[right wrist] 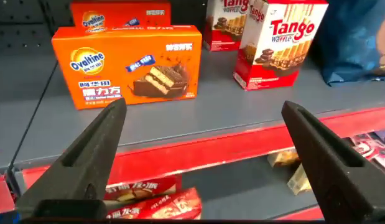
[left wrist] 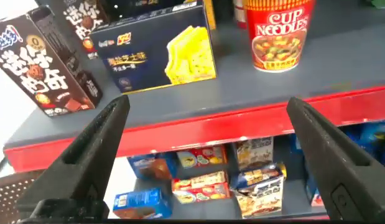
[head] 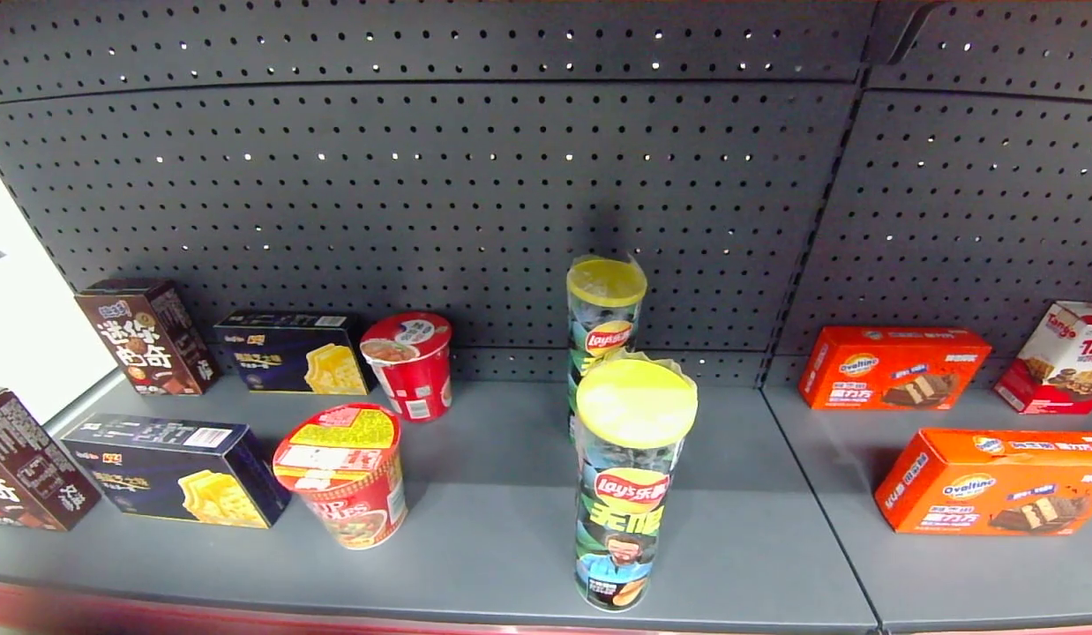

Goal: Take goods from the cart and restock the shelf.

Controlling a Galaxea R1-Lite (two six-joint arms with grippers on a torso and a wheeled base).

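Observation:
Two tall chip cans with yellow lids stand upright mid-shelf, one point(head: 632, 481) near the front edge and one point(head: 604, 317) right behind it. My left gripper point(left wrist: 208, 155) hangs open and empty just in front of the shelf's red front edge point(left wrist: 242, 127), facing a dark cracker box point(left wrist: 158, 53) and a red cup of noodles point(left wrist: 278, 34). My right gripper point(right wrist: 204, 155) is open and empty too, in front of the shelf's right bay, facing an orange wafer box point(right wrist: 127, 62) and a red-and-white wafer box point(right wrist: 276, 40).
On the grey shelf point(head: 502, 520) stand brown boxes point(head: 149, 335), dark cracker boxes point(head: 180, 469), two noodle cups point(head: 345, 472), orange boxes point(head: 996, 481). A black pegboard point(head: 475, 176) backs it. Packaged goods point(left wrist: 198, 180) lie on the lower shelf. Free room lies right of the cans.

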